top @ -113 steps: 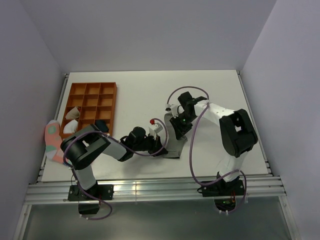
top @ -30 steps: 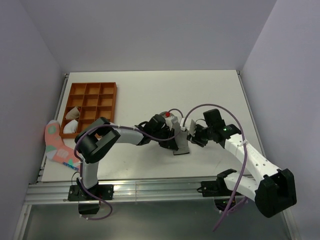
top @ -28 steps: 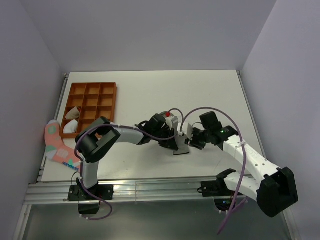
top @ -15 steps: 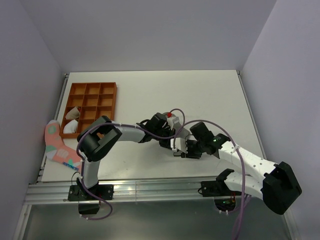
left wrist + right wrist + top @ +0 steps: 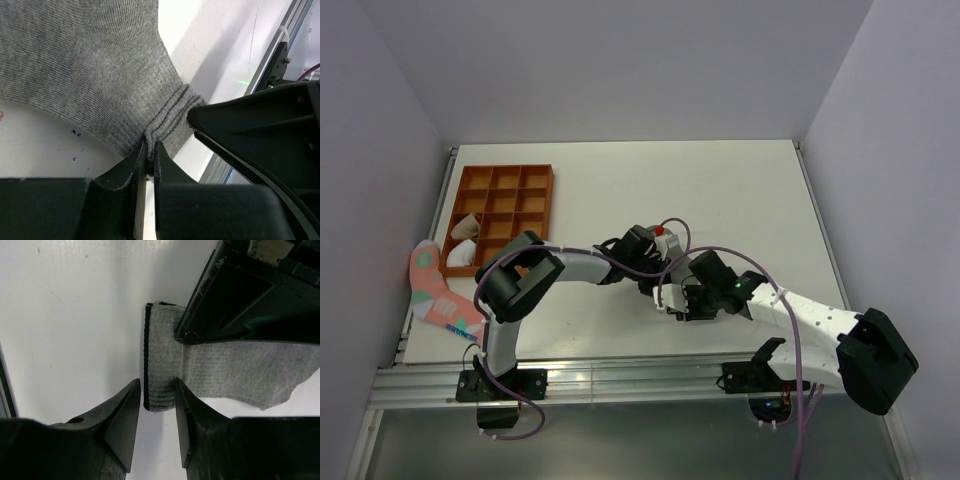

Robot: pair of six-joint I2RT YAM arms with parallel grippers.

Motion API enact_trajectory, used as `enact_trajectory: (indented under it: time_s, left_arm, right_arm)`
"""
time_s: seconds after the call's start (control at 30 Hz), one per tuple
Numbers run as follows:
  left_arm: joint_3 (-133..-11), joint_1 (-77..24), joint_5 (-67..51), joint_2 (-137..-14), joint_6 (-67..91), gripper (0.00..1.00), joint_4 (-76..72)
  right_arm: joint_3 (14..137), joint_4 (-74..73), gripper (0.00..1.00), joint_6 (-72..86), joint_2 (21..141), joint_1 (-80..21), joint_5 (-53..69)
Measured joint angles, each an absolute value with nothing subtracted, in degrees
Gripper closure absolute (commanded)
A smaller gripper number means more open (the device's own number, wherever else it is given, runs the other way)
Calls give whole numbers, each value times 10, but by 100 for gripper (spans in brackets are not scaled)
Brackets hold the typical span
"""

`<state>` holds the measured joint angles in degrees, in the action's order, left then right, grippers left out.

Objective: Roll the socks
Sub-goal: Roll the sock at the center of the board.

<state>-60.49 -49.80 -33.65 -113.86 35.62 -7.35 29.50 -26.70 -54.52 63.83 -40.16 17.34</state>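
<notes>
A grey sock (image 5: pixel 90 65) lies flat on the white table. My left gripper (image 5: pixel 149 150) is shut on a bunched fold near its cuff. In the right wrist view the sock (image 5: pixel 235 370) ends in a dark-edged cuff (image 5: pixel 147 355). My right gripper (image 5: pixel 157 400) stands open astride that cuff end, one finger on each side, close but not pressed in. From above, the left gripper (image 5: pixel 658 283) and right gripper (image 5: pixel 672 300) meet tip to tip near the table's front centre and hide most of the sock.
An orange compartment tray (image 5: pixel 505 190) sits at the back left with two pale rolled bundles (image 5: pixel 465 225) in its left cells. A pink sock (image 5: pixel 432 290) hangs over the table's left edge. The metal front rail (image 5: pixel 620 375) runs in front of the grippers.
My right arm has swung toward the front and lowered onto the sock's cuff end, its jaws narrowing slightly. The left gripper has kept its pinch on the sock.
</notes>
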Motion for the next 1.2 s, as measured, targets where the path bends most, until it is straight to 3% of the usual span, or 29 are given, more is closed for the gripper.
enact_trajectory:
  time_s: [0.3, 0.67, 0.93, 1.2]
  left_arm:
    - [-608, -495, -347, -1142, 357, 100, -72]
    - [-574, -487, -362, -1138, 402, 100, -121]
    - [-505, -487, -352, -1115, 497, 99, -198]
    - [-458, -492, -305, -1096, 581, 100, -259]
  right_arm:
    - [282, -241, 61, -545, 653, -404, 161]
    - [285, -225, 80, -518, 664, -406, 166]
    - [320, -268, 82, -514, 700, -368, 242]
    - [440, -391, 82, -545, 827, -275, 347]
